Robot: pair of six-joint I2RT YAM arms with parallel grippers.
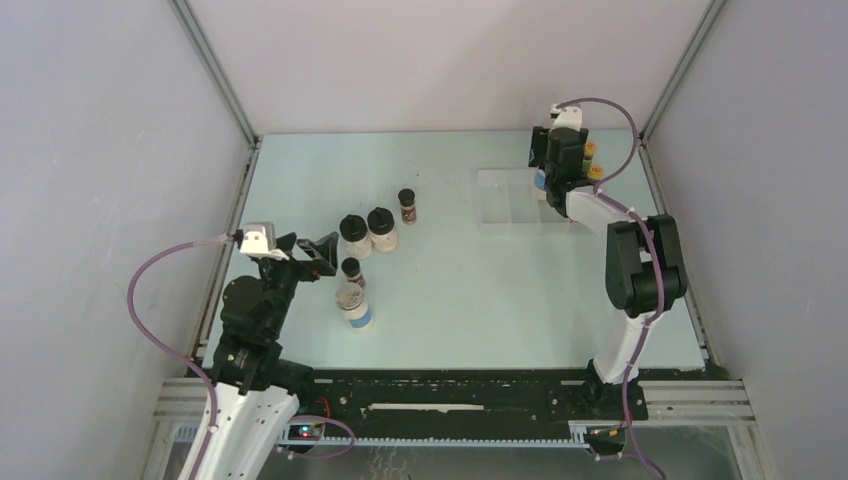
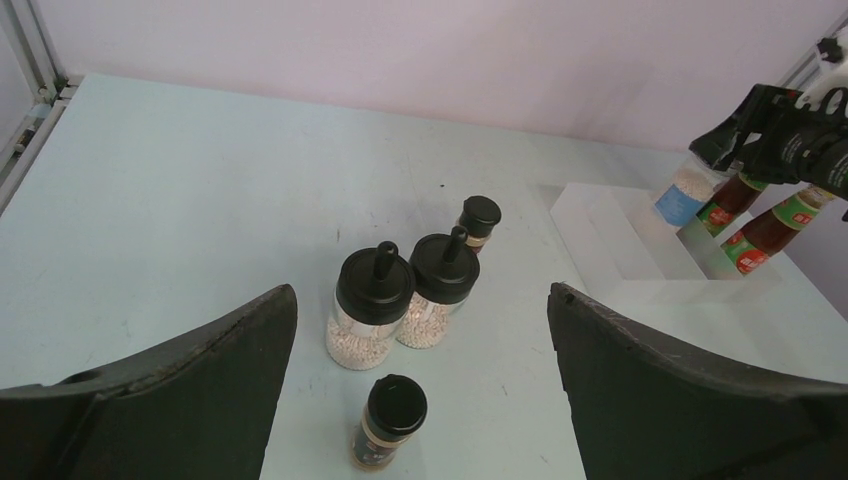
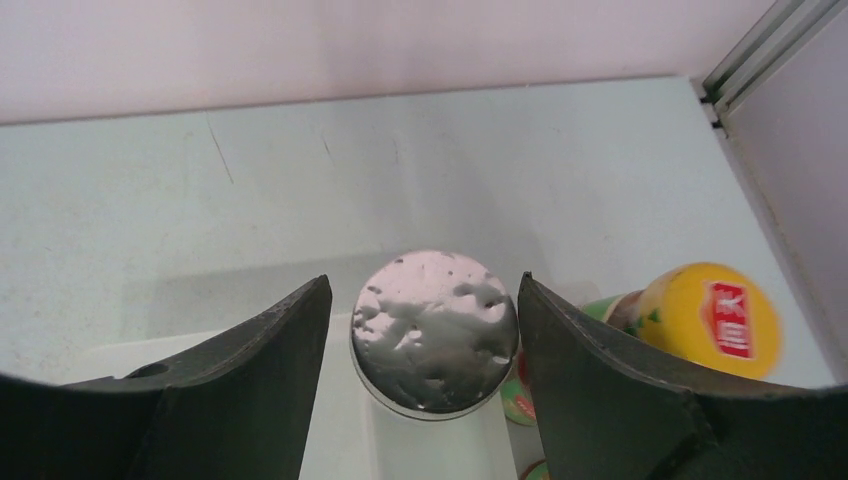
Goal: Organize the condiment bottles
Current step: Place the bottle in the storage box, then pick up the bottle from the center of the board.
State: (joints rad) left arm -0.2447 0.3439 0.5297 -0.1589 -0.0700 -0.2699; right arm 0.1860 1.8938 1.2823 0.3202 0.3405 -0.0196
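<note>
My left gripper (image 1: 318,252) (image 2: 422,290) is open and empty at the left of the table. A tiny dark jar (image 2: 393,422) (image 1: 351,271) stands just ahead between its fingers. Beyond it stand two black-lidded pale jars (image 2: 368,320) (image 2: 438,290) and a second tiny dark jar (image 2: 478,221) (image 1: 407,205). A grey-lidded blue-labelled jar (image 1: 354,306) stands near the left arm. My right gripper (image 1: 558,178) (image 3: 423,280) is open, its fingers either side of the other grey-lidded jar (image 3: 435,330) (image 2: 685,193) on the clear rack (image 1: 505,205). Two red sauce bottles with yellow caps (image 1: 590,150) (image 1: 596,173) stand to that jar's right.
The clear stepped rack (image 2: 615,240) sits at the back right, near the right wall's metal frame (image 3: 760,50). White enclosure walls close off the table's left, back and right. The right arm's elbow (image 1: 645,265) hangs over the right side of the table.
</note>
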